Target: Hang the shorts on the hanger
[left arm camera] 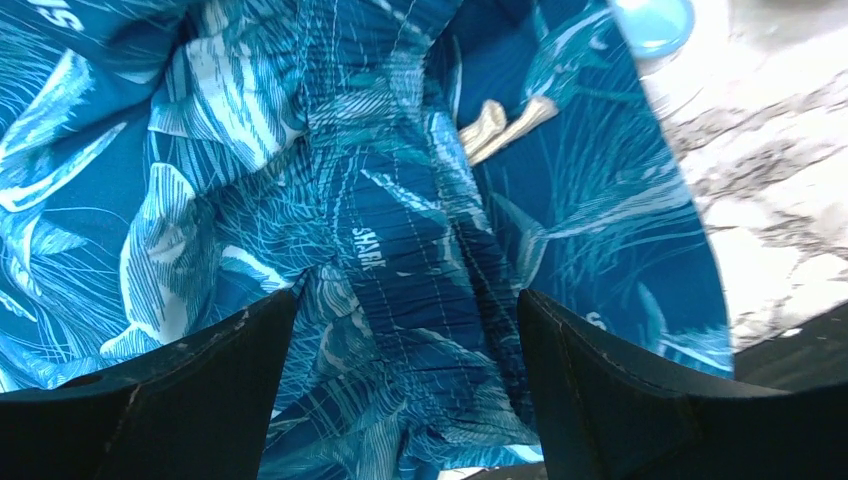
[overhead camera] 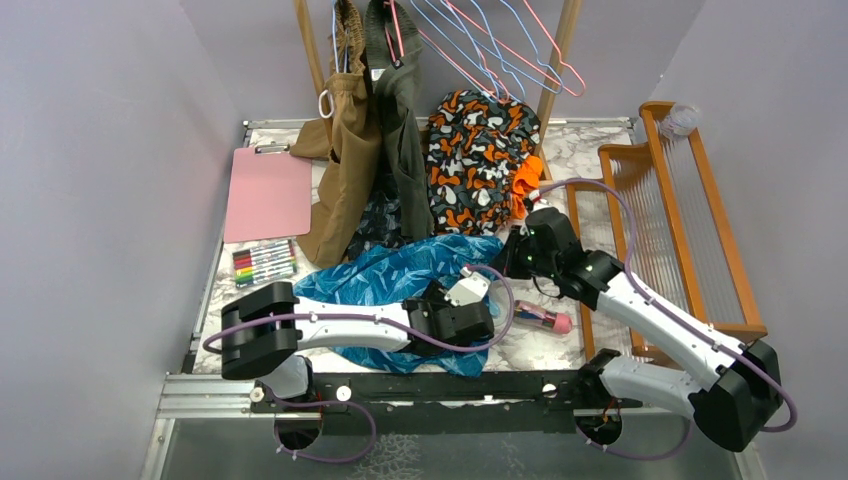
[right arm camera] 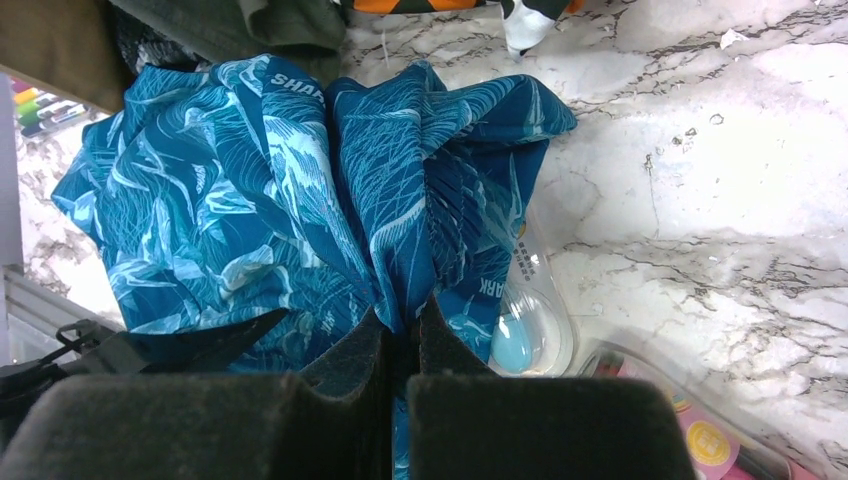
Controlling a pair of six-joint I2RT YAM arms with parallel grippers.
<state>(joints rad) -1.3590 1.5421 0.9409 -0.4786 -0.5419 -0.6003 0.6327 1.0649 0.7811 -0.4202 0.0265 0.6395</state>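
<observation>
The teal-blue shorts [overhead camera: 395, 278] lie crumpled on the marble table in front of the arms. My left gripper [overhead camera: 462, 318] is low over them and open; in the left wrist view [left arm camera: 405, 345] its jaws stand wide on either side of the gathered waistband [left arm camera: 385, 250], with the cream drawstring [left arm camera: 500, 125] beyond. My right gripper [overhead camera: 512, 256] is shut on a bunched fold of the shorts [right arm camera: 300, 190] at their right edge, as the right wrist view [right arm camera: 403, 322] shows. The light-blue wire hanger [overhead camera: 497, 47] hangs on the rack at the back, among pink ones.
Tan [overhead camera: 345, 150], olive [overhead camera: 400, 120] and orange-patterned [overhead camera: 480, 150] garments hang at the back. A pink clipboard [overhead camera: 268, 193] and markers [overhead camera: 264, 263] lie at the left. A wooden rack [overhead camera: 680, 210] stands at the right. A clear package [right arm camera: 520, 335] and a pink-capped item [overhead camera: 547, 318] lie by the shorts.
</observation>
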